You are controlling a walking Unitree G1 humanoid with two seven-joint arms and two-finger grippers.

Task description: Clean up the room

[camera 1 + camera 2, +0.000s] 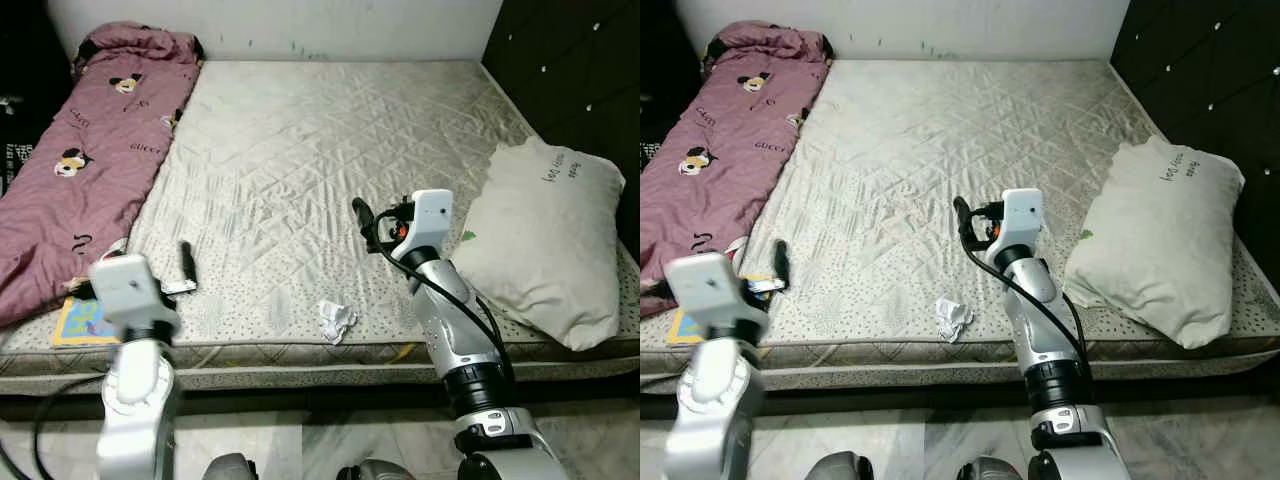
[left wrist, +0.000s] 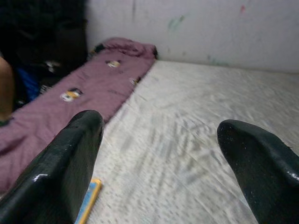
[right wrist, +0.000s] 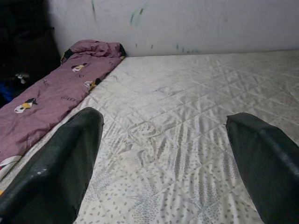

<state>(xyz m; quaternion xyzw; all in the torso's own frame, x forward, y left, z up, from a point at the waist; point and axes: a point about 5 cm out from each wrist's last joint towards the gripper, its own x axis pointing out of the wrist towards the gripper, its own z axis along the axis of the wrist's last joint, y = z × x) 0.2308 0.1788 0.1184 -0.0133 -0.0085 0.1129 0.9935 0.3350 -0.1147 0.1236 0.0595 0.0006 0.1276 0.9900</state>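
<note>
A crumpled white tissue [image 1: 336, 320] lies on the bare quilted mattress [image 1: 300, 150], close to its front edge. My right gripper [image 1: 370, 218] hovers over the mattress just beyond and right of the tissue; in the right wrist view this gripper [image 3: 163, 116] is open and holds nothing. My left gripper [image 1: 186, 268] is raised over the front left of the mattress, beside the purple blanket [image 1: 90, 160]. Seen from the left wrist, its fingers [image 2: 70, 158] stand wide apart and empty.
The purple blanket with cartoon mouse prints runs along the mattress's left side. A flat yellow and blue item [image 1: 80, 322] lies at its near end. A white pillow [image 1: 545, 240] lies at the right edge, by a dark padded wall [image 1: 570, 70].
</note>
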